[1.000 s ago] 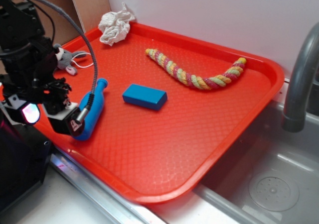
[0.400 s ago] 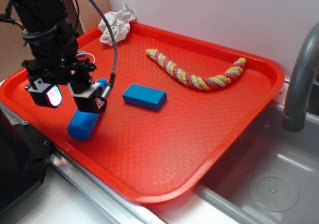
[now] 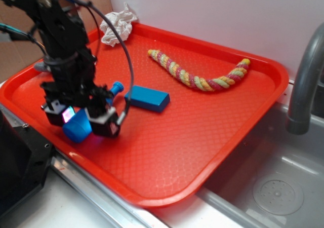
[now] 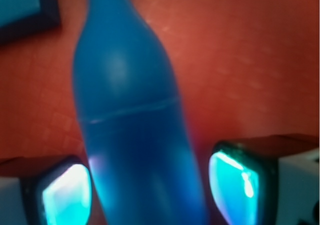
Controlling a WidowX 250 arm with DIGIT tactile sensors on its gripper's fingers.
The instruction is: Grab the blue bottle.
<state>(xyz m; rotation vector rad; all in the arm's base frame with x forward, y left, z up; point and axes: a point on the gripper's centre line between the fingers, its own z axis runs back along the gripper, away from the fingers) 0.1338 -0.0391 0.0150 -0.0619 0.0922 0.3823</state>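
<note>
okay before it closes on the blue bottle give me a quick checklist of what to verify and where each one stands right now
1. Blue bottle sits between the two fingers: ok, one on each side in the wrist view.
2. Gripper open wide enough: ok, gaps show on both sides of the body.
3. Fingers low enough to catch the body: ok, they are down beside it.
4. Blue block out of the jaws: ok, it lies beside the bottle's neck end, apart from the fingers.
5. Bottle lying flat on the red tray: ok.
6. Rope toy out of the way: ok, far side.

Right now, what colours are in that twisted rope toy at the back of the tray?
The rope toy is yellow, pink-red and pale green, twisted together; the exterior view shows it.
</note>
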